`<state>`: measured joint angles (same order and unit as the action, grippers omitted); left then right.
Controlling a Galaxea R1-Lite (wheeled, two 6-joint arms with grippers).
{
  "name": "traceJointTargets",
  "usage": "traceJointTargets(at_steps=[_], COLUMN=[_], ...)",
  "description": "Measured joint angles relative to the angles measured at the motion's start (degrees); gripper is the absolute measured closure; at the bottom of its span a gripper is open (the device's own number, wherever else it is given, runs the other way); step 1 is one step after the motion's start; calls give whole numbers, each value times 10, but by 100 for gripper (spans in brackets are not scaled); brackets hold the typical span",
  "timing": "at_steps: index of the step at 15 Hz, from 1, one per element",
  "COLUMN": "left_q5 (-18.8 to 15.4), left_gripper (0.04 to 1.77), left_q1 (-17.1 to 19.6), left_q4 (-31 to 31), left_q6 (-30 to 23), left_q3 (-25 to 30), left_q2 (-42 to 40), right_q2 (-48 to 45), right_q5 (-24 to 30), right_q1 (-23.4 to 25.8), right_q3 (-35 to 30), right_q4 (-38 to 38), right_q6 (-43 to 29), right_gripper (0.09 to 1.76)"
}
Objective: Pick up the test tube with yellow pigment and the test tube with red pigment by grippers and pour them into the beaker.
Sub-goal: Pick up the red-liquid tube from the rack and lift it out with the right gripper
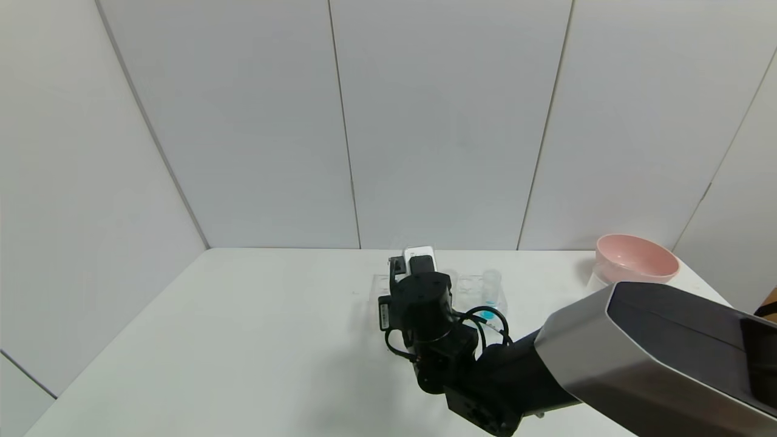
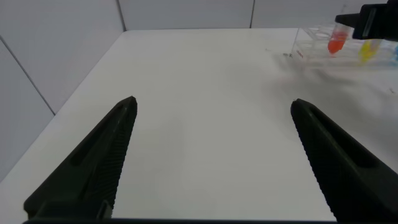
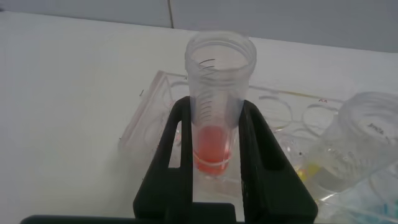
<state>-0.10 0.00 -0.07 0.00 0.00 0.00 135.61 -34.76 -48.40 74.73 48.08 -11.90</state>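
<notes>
Right wrist view: right gripper point(image 3: 216, 155) fingers clamp the test tube with red pigment point(image 3: 216, 112), hidden in head view.
Left gripper point(image 2: 211, 158): fingers wide.
Surface point(image 1: 243, 340): white; grey walls.

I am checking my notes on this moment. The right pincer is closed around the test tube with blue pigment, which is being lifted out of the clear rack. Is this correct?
Not quite. The right pincer is closed around the test tube with red pigment, not blue. The right wrist view shows red-orange liquid at the tube's bottom between the fingers. The tube is being lifted out of the clear rack.
</notes>
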Motion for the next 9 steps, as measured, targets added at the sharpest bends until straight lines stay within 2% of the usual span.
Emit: traceJointTargets(at_steps=[9], left_q5=[0], left_gripper=[5], left_q1=[0], left_q4=[0], left_q6=[0], left_q3=[0], left_q2=[0], right_q2=[-63], right_q5=[2], right_q1=[-1], right_q3=[45], right_q4=[-28], right_q6=[2], right_gripper=[135])
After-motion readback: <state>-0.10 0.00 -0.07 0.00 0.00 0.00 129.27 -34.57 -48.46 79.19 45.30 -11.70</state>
